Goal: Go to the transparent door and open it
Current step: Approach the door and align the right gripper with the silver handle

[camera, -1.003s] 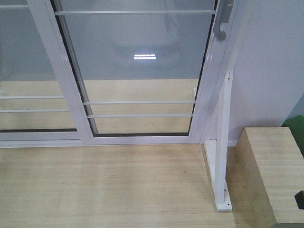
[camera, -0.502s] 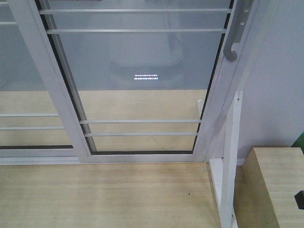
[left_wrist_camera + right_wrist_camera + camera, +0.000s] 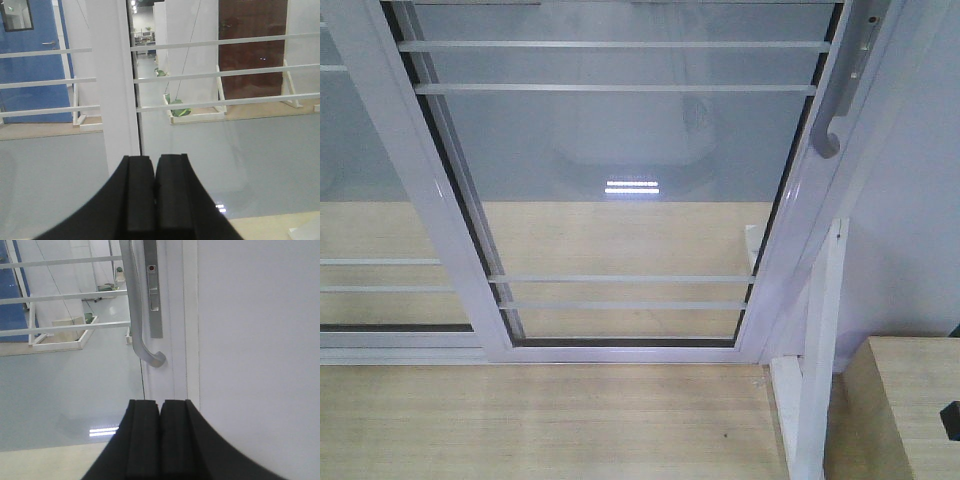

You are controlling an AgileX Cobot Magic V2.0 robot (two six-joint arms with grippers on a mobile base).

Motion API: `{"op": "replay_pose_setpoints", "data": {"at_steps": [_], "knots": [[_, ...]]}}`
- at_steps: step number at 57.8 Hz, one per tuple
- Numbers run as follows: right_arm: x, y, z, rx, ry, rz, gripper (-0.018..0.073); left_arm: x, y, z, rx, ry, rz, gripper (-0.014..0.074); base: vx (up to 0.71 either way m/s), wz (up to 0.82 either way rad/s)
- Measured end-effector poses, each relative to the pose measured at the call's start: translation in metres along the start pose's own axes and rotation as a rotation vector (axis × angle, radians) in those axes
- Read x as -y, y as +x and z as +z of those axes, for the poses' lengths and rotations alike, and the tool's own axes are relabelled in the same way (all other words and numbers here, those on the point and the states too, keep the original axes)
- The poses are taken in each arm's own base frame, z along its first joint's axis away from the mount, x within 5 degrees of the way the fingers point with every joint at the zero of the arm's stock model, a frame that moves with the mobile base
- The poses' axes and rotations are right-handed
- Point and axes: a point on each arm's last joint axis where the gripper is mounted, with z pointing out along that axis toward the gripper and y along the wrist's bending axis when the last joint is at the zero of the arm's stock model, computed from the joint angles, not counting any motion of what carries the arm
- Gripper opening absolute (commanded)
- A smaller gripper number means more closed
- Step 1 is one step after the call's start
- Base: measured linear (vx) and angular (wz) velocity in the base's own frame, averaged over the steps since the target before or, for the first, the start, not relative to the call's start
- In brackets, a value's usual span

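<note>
The transparent door is a tall clear glass panel in a white frame, standing upright and crossed by thin horizontal bars. Its curved silvery pull handle runs down the right upright. The handle's hooked lower end is just above and slightly left of the right gripper, not touching it, and the barred glass stands straight ahead of the left gripper.

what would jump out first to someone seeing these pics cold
The transparent door fills the front view, its glass crossed by thin white bars. In the right wrist view its curved silvery handle sits up ahead of the right hand, whose fingers are pressed shut. The left hand, also shut, faces the glass beside a white frame upright.
</note>
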Motion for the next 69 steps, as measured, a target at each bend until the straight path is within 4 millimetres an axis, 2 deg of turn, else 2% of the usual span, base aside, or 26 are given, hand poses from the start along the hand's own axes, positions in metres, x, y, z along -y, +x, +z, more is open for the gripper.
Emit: {"op": "replay_pose_setpoints", "data": {"at_steps": [69], "knots": [[0.0000, 0.0005, 0.0001, -0.002, 0.000, 0.000, -0.0006, 0.0001, 0.0011, 0.0000, -0.010, 0.000, 0.000, -0.0006, 0.03, 0.00]]}}
